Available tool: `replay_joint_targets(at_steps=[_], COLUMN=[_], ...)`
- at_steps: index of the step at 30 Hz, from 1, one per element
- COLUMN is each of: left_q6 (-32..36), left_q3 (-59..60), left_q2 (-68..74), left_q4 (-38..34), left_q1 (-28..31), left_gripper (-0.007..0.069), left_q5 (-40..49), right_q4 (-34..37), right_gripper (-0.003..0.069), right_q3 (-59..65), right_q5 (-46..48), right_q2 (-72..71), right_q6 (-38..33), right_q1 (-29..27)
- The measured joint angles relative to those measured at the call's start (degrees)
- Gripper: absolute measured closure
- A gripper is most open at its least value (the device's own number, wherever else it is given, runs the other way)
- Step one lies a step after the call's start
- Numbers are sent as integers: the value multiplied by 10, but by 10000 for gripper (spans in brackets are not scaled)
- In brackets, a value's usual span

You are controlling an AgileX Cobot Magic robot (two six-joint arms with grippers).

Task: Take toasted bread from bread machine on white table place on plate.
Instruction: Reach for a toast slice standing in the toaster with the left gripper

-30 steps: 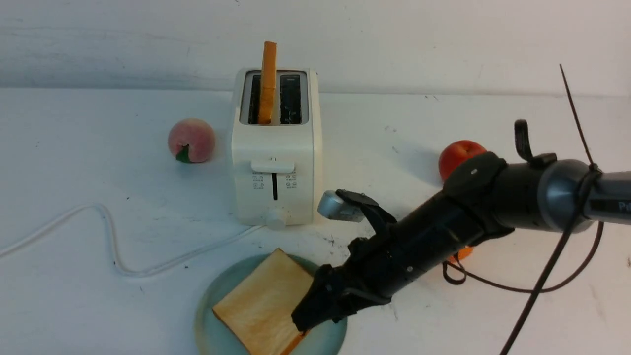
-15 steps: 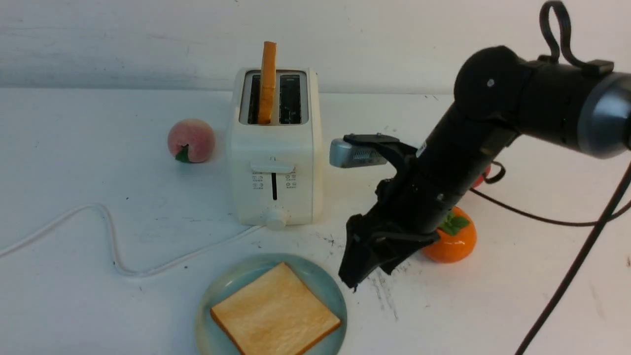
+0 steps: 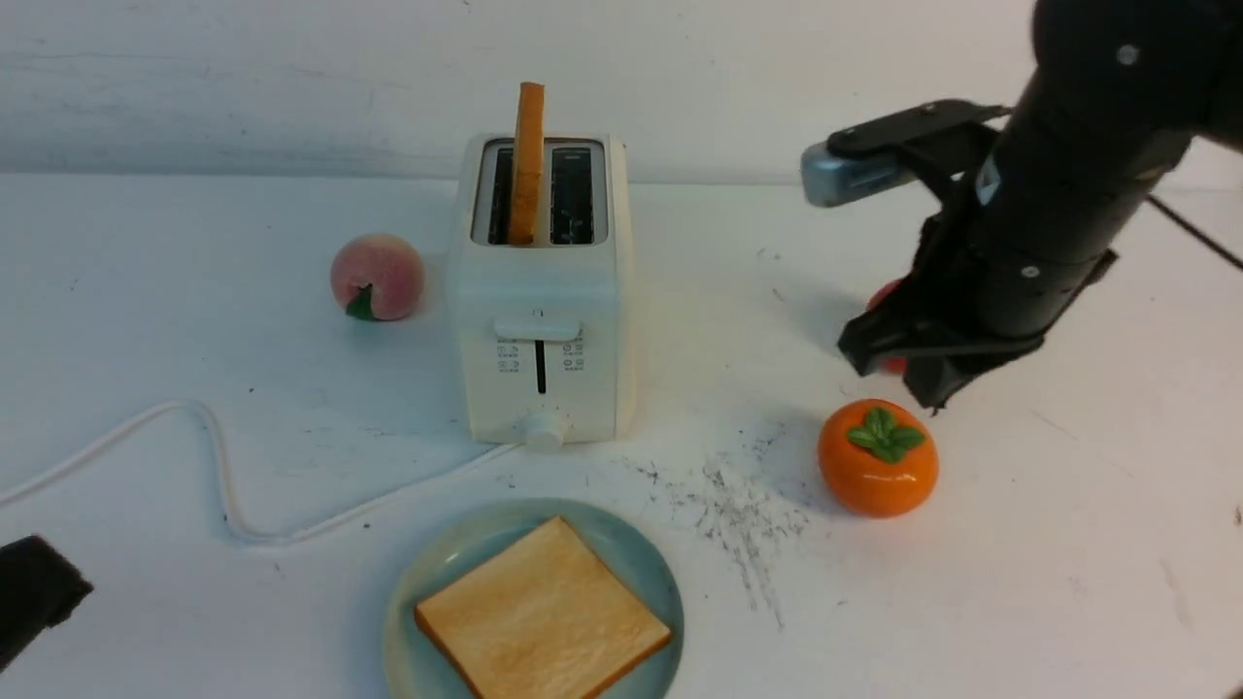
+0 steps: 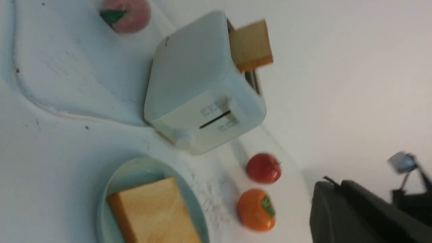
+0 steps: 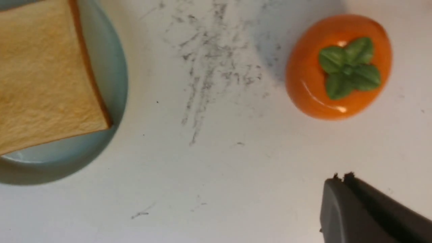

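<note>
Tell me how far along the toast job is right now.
Done: one slice of toasted bread lies on the plate. In hand: nothing; the right tool and left tool are both shut and empty. Left: the second slice stands in the bread machine.

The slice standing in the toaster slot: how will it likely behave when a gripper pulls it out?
The toasted bread stands straight, unsupported above the bread machine, so it is probably stiff, not floppy. It looks thin, so likely light. Its face looks matte, so probably not slippery.
</note>
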Motion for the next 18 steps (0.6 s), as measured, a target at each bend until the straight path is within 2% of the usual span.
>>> replay_joint_targets(at_steps=[5,9,12,13,15,16,18], left_q6=[93,160,179,180,182,182,170], left_q3=[-149,-277,-393,-401,-510,-519,-631], left_q2=[197,359,478,494,595,595,694], left_q4=[5,8,11,11,12,12,30], left_q1=[0,0,0,0,-3,-3,-25], left_gripper=[638,638,638,638,638,638,638], left_q5=[128,208,261,266,319,323,363], right_q4=[27,90,124,125,128,128,128], right_gripper=[678,676,675,675,675,675,673], right_q3=[102,205,284,289,346,350,394], right_q5=[2,-8,-38,-40,-56,-57,-63], right_q2=[-116,-195,-246,-249,-285,-285,-315], right_q6=[10,10,10,10,10,10,10], right_q1=[0,0,0,0,0,0,0])
